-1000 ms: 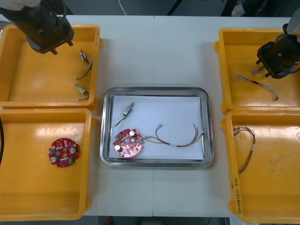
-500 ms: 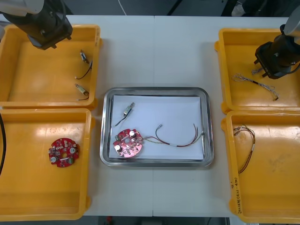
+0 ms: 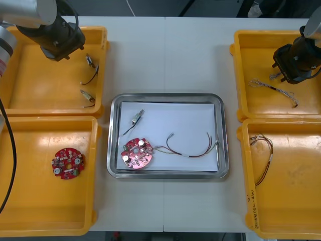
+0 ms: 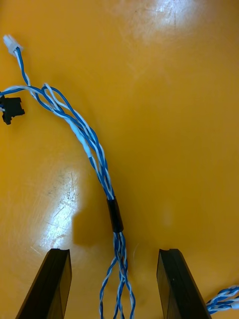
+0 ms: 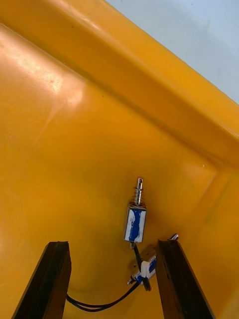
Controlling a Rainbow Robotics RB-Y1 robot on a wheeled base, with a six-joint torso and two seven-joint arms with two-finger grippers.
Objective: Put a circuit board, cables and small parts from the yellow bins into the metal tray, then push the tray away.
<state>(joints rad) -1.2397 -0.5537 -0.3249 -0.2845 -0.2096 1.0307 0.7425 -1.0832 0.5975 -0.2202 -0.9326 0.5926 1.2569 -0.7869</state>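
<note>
Left gripper (image 5: 112, 243): released, black fingers (image 5: 56, 279) wide apart with nothing between them, poised over the far right corner of the far left yellow bin (image 3: 103, 60). Just beyond the fingertips, on the bin floor, a small metal part (image 5: 135, 223) with a spring end and a black lead, close to the bin's right wall. Nearer along that same wall, a second small metal part (image 3: 87, 96), well apart from the first.

Right gripper (image 4: 113, 250): also released, low over the floor of the far right yellow bin (image 3: 239, 55), one finger on either side of a twisted blue and white cable (image 4: 113, 214), neither touching it. Cable flat across the bin's nearer half.

Metal tray (image 3: 165, 96): at the middle of the table (image 3: 165, 55), between the bins, white inside.
- Near left corner: a round red circuit board (image 3: 137, 154).
- From there toward the right edge: a red and yellow cable (image 3: 193, 149).
- Toward the far left corner: a third small metal part (image 3: 138, 118) with a black lead.

Second circuit board (image 3: 67, 163) in the near left yellow bin (image 3: 95, 150), toward its right wall. Another red and yellow cable (image 3: 266, 158) in the near right yellow bin (image 3: 243, 165), by its left wall.
</note>
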